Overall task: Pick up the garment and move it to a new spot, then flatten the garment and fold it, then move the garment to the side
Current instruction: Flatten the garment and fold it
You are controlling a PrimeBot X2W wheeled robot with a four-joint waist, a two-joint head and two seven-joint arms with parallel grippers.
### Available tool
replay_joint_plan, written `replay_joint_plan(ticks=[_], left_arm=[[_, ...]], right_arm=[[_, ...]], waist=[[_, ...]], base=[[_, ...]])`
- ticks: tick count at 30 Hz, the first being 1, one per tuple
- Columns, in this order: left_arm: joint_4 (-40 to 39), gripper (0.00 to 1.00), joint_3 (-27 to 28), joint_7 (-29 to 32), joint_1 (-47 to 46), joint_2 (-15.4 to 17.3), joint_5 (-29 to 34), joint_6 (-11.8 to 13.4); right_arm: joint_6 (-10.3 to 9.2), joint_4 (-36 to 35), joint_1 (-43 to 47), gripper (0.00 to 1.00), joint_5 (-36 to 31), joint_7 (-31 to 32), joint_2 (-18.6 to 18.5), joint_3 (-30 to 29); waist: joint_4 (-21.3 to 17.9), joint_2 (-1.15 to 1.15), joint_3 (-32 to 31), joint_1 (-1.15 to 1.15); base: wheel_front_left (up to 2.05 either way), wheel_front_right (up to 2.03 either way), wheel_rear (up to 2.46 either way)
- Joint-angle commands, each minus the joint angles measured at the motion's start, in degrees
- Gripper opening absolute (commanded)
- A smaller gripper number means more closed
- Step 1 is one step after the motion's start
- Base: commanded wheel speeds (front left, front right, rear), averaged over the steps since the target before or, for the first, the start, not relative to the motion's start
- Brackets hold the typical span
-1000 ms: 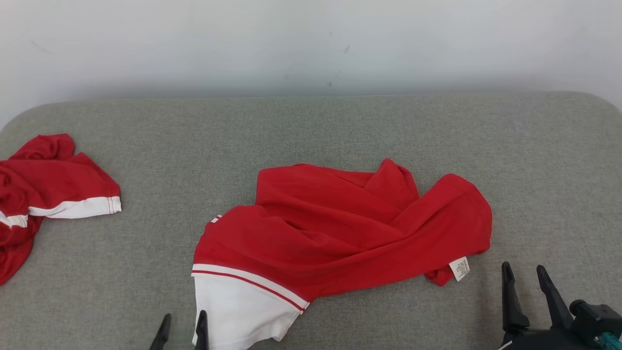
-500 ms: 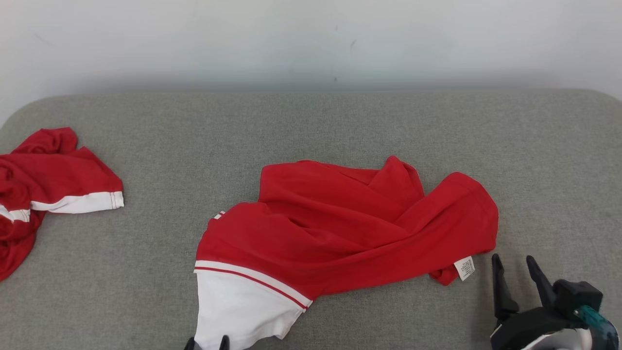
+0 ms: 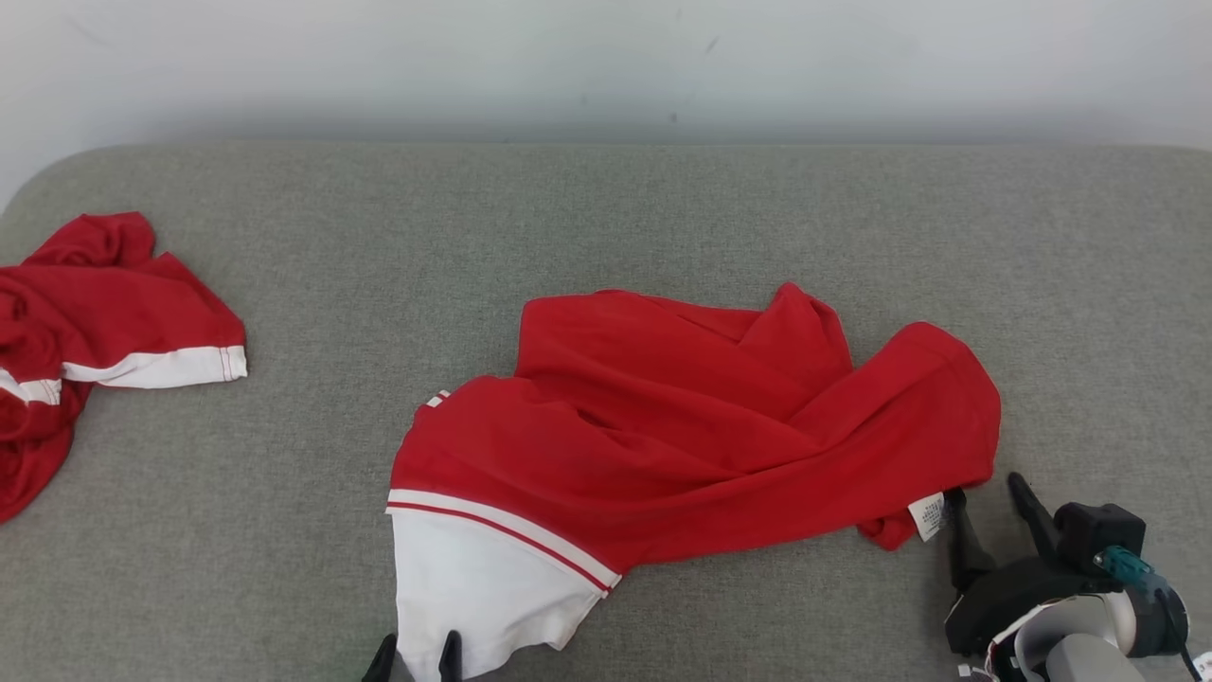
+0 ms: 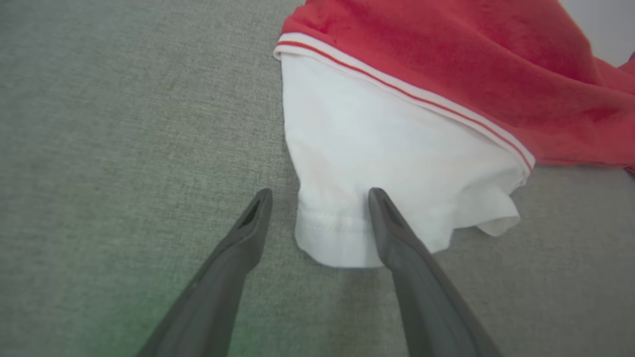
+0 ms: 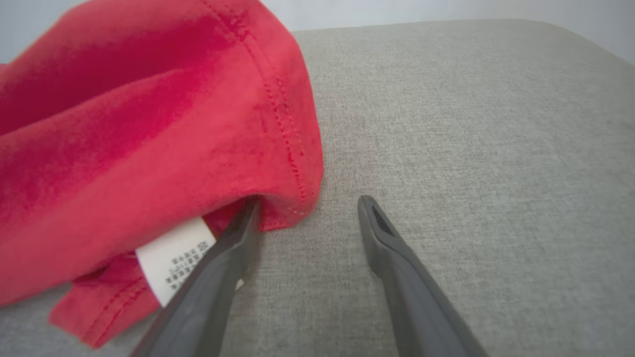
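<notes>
**Pick-up step in hand: both claws set at the garment's ends, nothing gripped yet.**

The garment (image 3: 701, 436), red with a white hem (image 4: 347, 233), lies crumpled mid-surface (image 3: 663, 208), towards the near edge. The hem is straddled by the left claw (image 4: 320, 193), spread wide and empty. The right claw (image 5: 308, 200), equally wide and empty, is placed at the red corner by the care label (image 5: 173, 258), with one finger seemingly tucked under the cloth. Both claws would need to be closed on fabric before any lift. A second garment (image 3: 104, 332) lies at the left edge.

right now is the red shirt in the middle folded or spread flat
Neither: the shirt lies crumpled, with loose creases across it.
</notes>
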Motion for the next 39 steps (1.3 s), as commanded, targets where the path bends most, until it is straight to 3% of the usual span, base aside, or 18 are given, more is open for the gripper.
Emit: replay_joint_plan(ticks=[1, 2, 3, 4, 5, 6, 8, 14, 23, 31, 34, 39], left_arm=[[0.65, 1.0, -0.32, -0.01, -0.74, 0.01, -0.43, 0.1], [1.17, 1.0, -1.02, 0.0, -1.1, 0.01, -0.89, 0.1], [1.63, 1.0, -1.8, 0.08, -1.44, -0.05, -1.31, 0.1], [2.41, 1.0, -2.63, 0.14, -1.79, -0.08, -1.61, 0.06], [3.15, 0.92, -3.54, 0.21, -2.07, -0.1, -1.9, 0.03], [3.68, 0.41, -4.06, 0.27, -2.41, -0.17, -1.98, -0.03], [3.8, 0.0, -4.31, 0.25, -3.01, -0.19, -2.32, -0.03], [0.79, 0.0, -2.99, -0.07, -0.3, 0.19, -1.88, 0.08], [-11.54, 0.0, 2.84, -0.07, 6.05, 2.33, -0.69, 0.09], [-19.39, 0.0, 8.82, -0.07, 6.61, 5.91, 0.6, 0.1], [-21.56, 0.0, 8.58, -0.07, 5.77, 7.84, 0.76, 0.1], [-23.78, 0.0, 5.63, 0.44, 0.69, 12.09, -0.64, 0.1]], right_arm=[[-0.13, 0.61, -0.7, 1.0, 0.46, -0.05, 0.01, 0.32], [-0.13, 1.35, -1.24, 0.92, 0.72, -0.04, 0.11, 0.79], [-0.13, 1.98, -1.72, 0.48, 0.9, -0.04, 0.23, 1.11], [-0.13, 2.64, -1.85, 0.32, 1.07, -0.03, 0.25, 1.51], [-0.13, 3.09, -1.99, 0.0, 1.32, -0.03, 0.18, 1.9], [-0.13, 3.43, -2.11, 0.0, 1.58, -0.02, 0.09, 2.12], [-0.13, 3.54, -2.01, 0.0, 1.96, -0.03, -0.2, 2.46], [-0.13, -0.96, 2.62, 0.0, 3.31, -0.05, -1.33, 2.24], [-0.13, -16.43, 17.86, 0.0, 9.53, -0.04, -6.63, 6.93], [-0.13, -30.06, 25.2, 0.0, 21.71, 0.56, -16.75, 19.05], [-0.13, -34.44, 24.09, 0.0, 26.49, 1.18, -20.98, 21.84], [-0.13, -40.35, 21.0, 0.0, 33.93, 1.27, -24.88, 23.71]], waist=[[0.19, 0.0, 0.2, -0.01], [0.31, 0.0, 0.28, -0.01], [0.44, 0.0, 0.3, -0.01], [0.61, 0.0, 0.22, -0.01], [0.78, 0.0, 0.13, -0.01], [0.91, 0.0, 0.02, -0.01], [1.14, 0.0, -0.35, -0.01], [1.22, 0.0, -2.61, -0.01], [0.71, 0.0, -4.63, -0.01], [-2.35, 0.0, -5.32, -0.01], [-3.35, 0.0, -5.48, -0.01], [-4.05, 0.0, -5.12, -0.01]], base=[[0.0, 0.0, 0.0], [0.0, 0.0, 0.0], [0.0, 0.0, 0.0], [0.0, 0.0, 0.0], [0.0, 0.0, 0.0], [0.0, 0.0, 0.0], [0.0, 0.0, 0.0], [0.0, 0.0, 0.0], [0.0, 0.0, 0.0], [0.0, 0.0, 0.0], [0.0, 0.0, 0.0], [0.0, 0.0, 0.0]])
